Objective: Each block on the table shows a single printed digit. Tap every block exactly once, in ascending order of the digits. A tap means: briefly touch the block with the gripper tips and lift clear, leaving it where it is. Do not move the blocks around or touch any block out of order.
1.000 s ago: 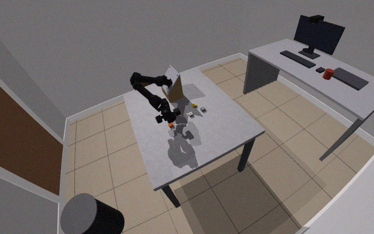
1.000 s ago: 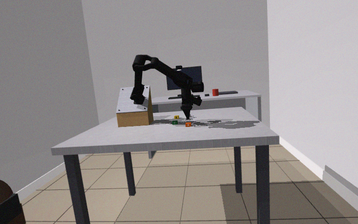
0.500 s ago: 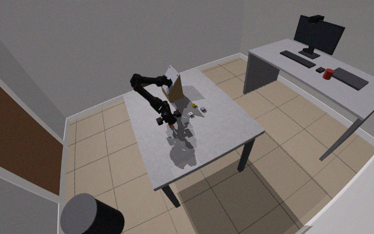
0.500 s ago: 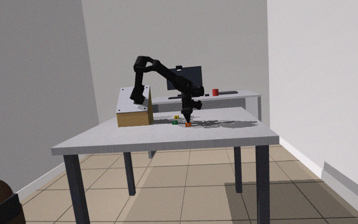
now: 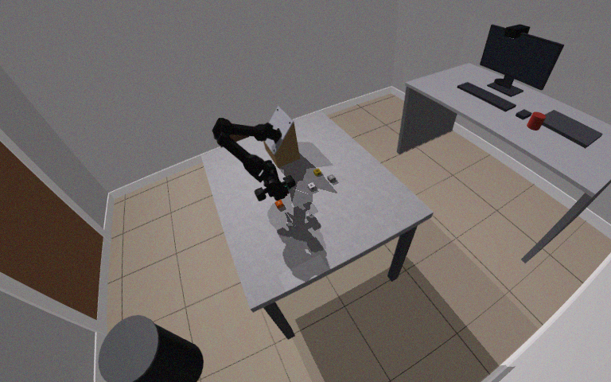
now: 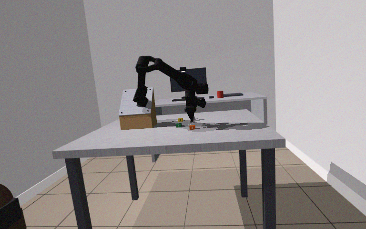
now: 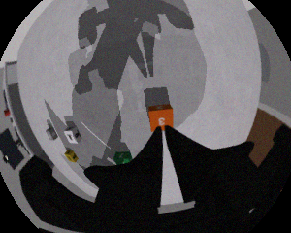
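Note:
My gripper (image 6: pixel 191 121) (image 7: pixel 163 130) is shut and empty. Its tips are just above the orange block (image 5: pixel 278 204) (image 6: pixel 192 127) (image 7: pixel 160 117), at its near edge in the wrist view; contact cannot be told. The orange block's digit looks like a 3. A green block (image 6: pixel 178 125) (image 7: pixel 122 157) lies to the left of the tips in the wrist view and is mostly hidden by the gripper in the top view. A white block (image 5: pixel 312 186) (image 7: pixel 72 136), a grey block (image 5: pixel 332 178) (image 7: pixel 50 132) and a yellow block (image 5: pixel 317 171) (image 6: pixel 180 119) (image 7: pixel 71 155) lie farther off. Their digits are unclear.
A wooden wedge with a pale sloping top (image 5: pixel 289 146) (image 6: pixel 137 121) stands under the arm's base on the table (image 5: pixel 356 208) (image 6: pixel 99 141). A separate desk (image 5: pixel 503 118) holds a monitor (image 5: pixel 519 56) and a red cup (image 5: pixel 535 121) (image 6: pixel 220 94).

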`<action>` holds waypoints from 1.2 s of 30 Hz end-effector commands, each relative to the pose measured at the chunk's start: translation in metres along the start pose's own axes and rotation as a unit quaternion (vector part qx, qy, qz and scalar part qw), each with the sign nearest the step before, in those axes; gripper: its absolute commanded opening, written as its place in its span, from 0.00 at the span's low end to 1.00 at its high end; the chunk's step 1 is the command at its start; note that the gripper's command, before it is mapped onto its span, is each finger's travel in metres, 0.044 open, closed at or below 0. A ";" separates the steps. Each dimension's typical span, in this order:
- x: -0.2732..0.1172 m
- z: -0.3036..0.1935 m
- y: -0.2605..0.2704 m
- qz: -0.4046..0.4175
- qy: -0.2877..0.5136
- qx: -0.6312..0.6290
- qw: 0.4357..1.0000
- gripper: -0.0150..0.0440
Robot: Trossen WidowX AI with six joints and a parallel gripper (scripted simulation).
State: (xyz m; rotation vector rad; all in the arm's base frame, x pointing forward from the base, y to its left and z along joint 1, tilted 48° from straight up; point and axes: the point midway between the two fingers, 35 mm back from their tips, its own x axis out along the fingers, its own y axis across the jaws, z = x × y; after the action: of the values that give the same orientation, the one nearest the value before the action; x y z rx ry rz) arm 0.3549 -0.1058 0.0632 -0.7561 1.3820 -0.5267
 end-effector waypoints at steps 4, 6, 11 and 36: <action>-0.071 0.002 0.000 -0.001 -0.003 0.003 1.000 0.29; -0.081 0.001 -0.001 -0.001 -0.003 0.003 1.000 0.29; -0.084 0.004 0.037 0.010 -0.008 0.001 1.000 0.29; -0.022 -0.106 0.280 0.007 0.001 0.002 1.000 0.29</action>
State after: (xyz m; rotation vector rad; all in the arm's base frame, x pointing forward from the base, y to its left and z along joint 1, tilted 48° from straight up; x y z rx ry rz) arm 0.2205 0.1096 -0.1105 -0.7231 1.3652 -0.4932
